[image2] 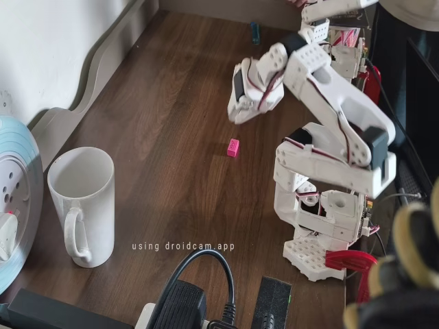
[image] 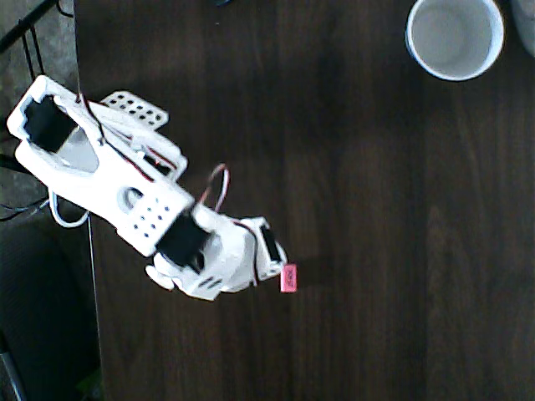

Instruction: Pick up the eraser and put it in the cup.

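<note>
A: What does the count come to?

B: One eraser (image2: 234, 147), one cup (image2: 84, 204) with its mouth up, one arm (image2: 329, 103). A sliver of a second white rounded vessel (image: 527, 21) sits just beside the cup at the overhead view's top right corner.

A: Where is the eraser?

B: It lies on the dark wooden table (image2: 171, 123), well apart from the cup. In the overhead view the eraser (image: 288, 278) is far down and to the left of the cup (image: 455, 36). In the fixed view it lies up and to the right of the cup.

A: And the claw?

B: The gripper (image2: 240, 103) hangs above the table, up and to the right of the eraser in the fixed view, with a clear gap to it. From overhead the gripper (image: 272, 263) sits just beside the eraser, its edge nearly over it. It holds nothing that can be seen. How wide its jaws stand cannot be told in either view.

A: Anything in the way?

B: The table between eraser and cup is bare wood. Left of the cup in the fixed view stands a round pale blue and white object (image2: 14, 199). Below the cup lie a black cable (image2: 199, 274) and dark plug blocks (image2: 182, 305). A small blue object (image2: 255, 31) lies far beyond the eraser, near the table's back edge.
</note>
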